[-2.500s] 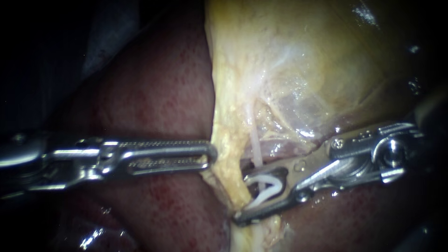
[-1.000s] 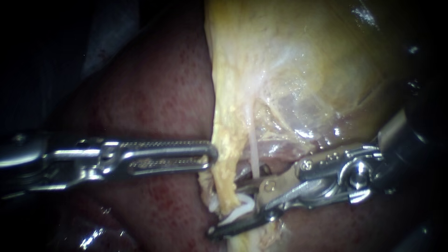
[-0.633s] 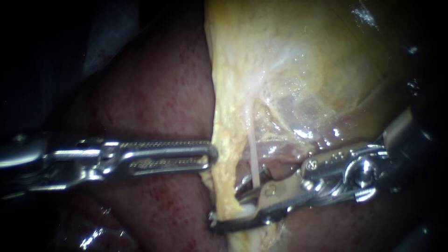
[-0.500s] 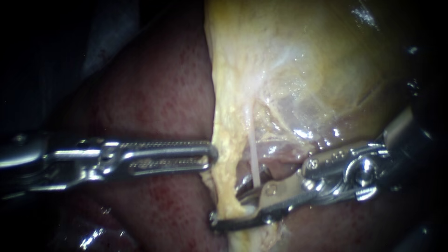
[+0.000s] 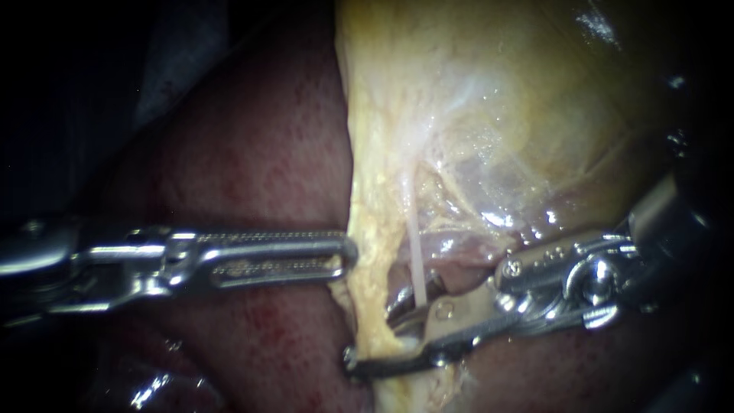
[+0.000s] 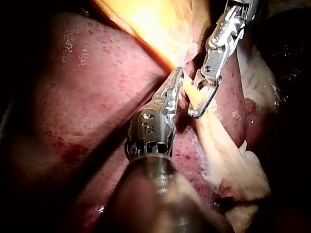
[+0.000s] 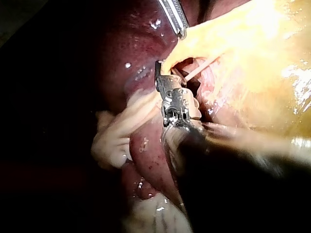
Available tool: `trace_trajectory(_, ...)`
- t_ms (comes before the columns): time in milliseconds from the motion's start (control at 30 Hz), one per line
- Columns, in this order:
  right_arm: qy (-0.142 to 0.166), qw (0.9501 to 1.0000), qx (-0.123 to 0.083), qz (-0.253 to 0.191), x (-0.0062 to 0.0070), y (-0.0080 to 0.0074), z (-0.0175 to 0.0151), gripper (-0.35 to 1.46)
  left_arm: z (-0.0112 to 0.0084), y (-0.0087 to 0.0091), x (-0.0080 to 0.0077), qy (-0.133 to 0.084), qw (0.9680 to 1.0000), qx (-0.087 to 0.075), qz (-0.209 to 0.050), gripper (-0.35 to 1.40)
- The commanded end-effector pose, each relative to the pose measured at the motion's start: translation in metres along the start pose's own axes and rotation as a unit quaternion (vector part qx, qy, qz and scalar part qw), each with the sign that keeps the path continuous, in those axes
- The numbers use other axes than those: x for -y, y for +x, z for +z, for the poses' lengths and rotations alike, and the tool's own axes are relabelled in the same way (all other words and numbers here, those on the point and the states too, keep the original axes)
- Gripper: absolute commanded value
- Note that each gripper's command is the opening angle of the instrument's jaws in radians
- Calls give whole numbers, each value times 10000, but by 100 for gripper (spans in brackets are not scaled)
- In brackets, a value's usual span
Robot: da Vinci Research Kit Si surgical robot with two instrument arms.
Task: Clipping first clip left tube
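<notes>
The end effector of my right instrument [image 5: 369, 334] is closed around the left tube [image 5: 365, 300]. One jaw lies across the near face of this yellowish band and the other sits behind it, so both press on it. A sliver of white clip [image 5: 405, 346] shows between the jaws, just right of the tube. In the left wrist view the same instrument [image 6: 197, 99] loops around the pale strand just beside the left instrument's tip. In the right wrist view its jaws [image 7: 163, 77] bite where the yellow tissue narrows.

A thinner pale tube [image 5: 414, 252] runs down just right of the left tube and ends against the far jaw.

The end effector of my left instrument [image 5: 345, 256] has its jaws pressed together, pinching the yellow tissue edge [image 5: 358, 229] at their tip. It holds a little farther up the same band, left of the right instrument's bite.

The dark red liver [image 5: 252, 153] lies to the left under that shaft. The gallbladder [image 5: 497, 92] spreads far and right.
</notes>
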Motion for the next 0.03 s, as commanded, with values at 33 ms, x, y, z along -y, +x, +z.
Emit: trace_trajectory(33,1,10000,1,-1,0,0,0,-15,0,0,0,-3,10000,-1,-2,-35)
